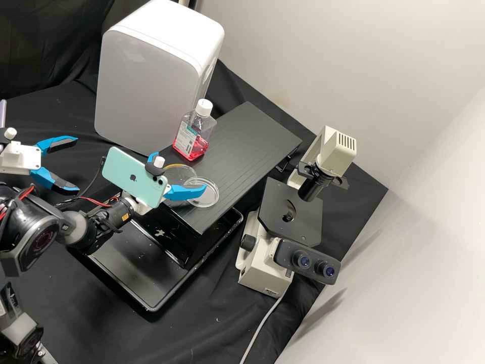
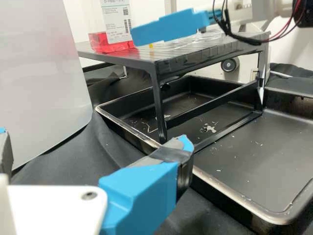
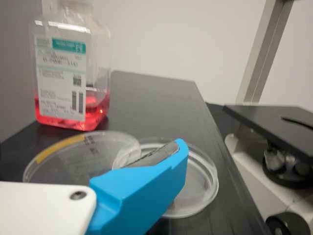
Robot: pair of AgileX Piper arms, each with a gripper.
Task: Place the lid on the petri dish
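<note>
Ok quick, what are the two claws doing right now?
Left gripper: open, holding nothing.
Right gripper: open, holding nothing.

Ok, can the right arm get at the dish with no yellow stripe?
Probably yes: the right gripper hangs just over that dish on the shelf, nothing between them, and the bottle stands apart.

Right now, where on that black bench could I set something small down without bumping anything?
The far half of the raised platform, between the red flask and the microscope, is bare. So is the near end of the tray. Crowded: the platform's near corner, with the flask, two clear dish halves and the right hand.
</note>
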